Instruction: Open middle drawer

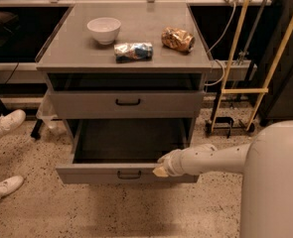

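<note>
Camera view: the grey cabinet's tabletop (76,53) carries a white bowl (104,29), its hollow plain white, a blue-and-silver packet (133,51) lying beside it, and a brown-gold packet (178,38) further right. Under a dark open slot, the middle drawer (86,104) sits shut, flush in the cabinet. The bottom drawer (86,173) below it is pulled well out, its inside dark. The pincer (160,171) rests at that drawer's front rim, right of its handle; whether it is clenched or released cannot be told.
</note>
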Controlling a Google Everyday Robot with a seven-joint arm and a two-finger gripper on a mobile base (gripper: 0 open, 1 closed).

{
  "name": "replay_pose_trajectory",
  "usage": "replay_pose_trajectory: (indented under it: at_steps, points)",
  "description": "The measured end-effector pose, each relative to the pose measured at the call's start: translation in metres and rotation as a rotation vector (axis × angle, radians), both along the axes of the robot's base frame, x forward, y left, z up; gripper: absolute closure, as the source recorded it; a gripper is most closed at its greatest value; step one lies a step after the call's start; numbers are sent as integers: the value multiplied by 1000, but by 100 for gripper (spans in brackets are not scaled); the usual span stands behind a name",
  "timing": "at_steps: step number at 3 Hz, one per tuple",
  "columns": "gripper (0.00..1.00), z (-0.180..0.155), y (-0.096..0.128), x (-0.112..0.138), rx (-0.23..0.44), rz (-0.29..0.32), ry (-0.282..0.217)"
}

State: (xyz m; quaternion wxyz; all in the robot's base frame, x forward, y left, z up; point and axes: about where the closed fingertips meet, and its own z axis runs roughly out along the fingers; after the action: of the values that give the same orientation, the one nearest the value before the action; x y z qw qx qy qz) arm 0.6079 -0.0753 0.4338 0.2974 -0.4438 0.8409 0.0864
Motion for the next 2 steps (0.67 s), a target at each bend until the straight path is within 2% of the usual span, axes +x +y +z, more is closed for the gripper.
replay_pose_trajectory:
  at_steps: [2]
  points:
    - [100,-1,-3,-17,12,-33,20]
